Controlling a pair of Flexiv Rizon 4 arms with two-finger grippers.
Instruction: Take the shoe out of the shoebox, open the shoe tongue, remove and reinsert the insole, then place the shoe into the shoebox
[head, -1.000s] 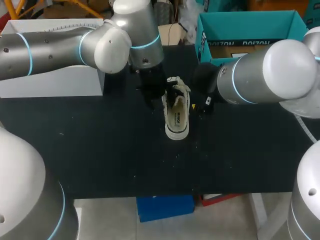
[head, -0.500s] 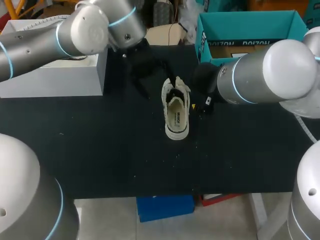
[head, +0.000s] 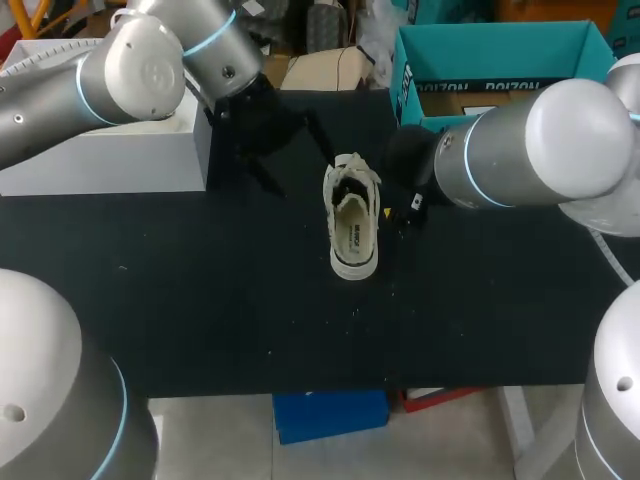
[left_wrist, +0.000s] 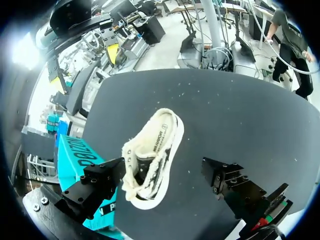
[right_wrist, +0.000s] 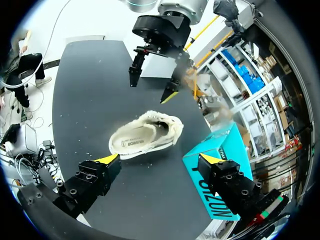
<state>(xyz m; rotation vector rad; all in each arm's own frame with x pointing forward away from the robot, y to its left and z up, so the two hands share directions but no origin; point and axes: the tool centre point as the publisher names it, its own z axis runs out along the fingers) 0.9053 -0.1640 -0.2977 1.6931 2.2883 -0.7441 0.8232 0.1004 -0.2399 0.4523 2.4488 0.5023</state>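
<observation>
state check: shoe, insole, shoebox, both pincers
shoe, out of the box, upright on the table, mouth spread open
insole, lying inside the shoe
shoebox, open, no lid on
left pincer, open, empty, clear of the shoe
right pincer, open, empty

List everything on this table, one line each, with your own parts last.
shoe: one, cream-white with a dark lining, upright on its sole at mid-table, outside the box
shoebox: one, teal, open-topped, at the table's far right edge
box: one, white, at the table's far left
table: one, black
left gripper: one, black with yellow tips, jaws open, above the table left of the shoe, apart from it
right gripper: one, black with yellow tips, jaws open, right of the shoe, holding nothing
</observation>
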